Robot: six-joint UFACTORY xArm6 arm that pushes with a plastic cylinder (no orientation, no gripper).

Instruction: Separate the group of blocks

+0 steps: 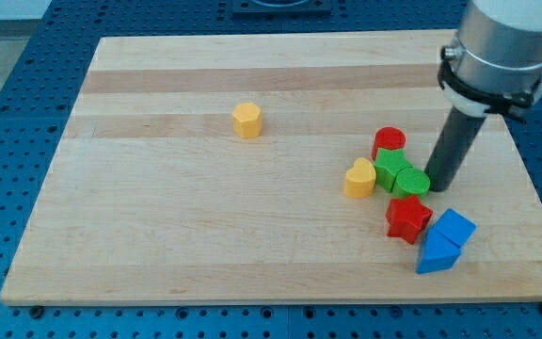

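Touching or just beside the right edge of the green cylinder (411, 182), my tip (438, 188) is set down on the wooden board (158, 235) at the right of the cluster; as a bare rod it has no jaws to open, and nothing is held by it.

Nearest the view's bottom, a blue triangular block (437, 255) is seen, with a blue cube-like block (454, 227) touching it just behind and to the right. Left of these, close beside them, a red star-shaped block (407, 217) is placed. Farther back, the green cylinder is found just behind the red star, and a second green block (390, 165), its shape not clear, is pressed against the cylinder's far left side. A yellow heart-shaped block (358, 178) is seen touching that green block on its left. Behind the green pair, a red cylinder (389, 141) stands in contact with them, forming the far end of the group.

Well apart, farther back and to the left, a lone yellow block (247, 120), seemingly hexagonal, is seen on the board.
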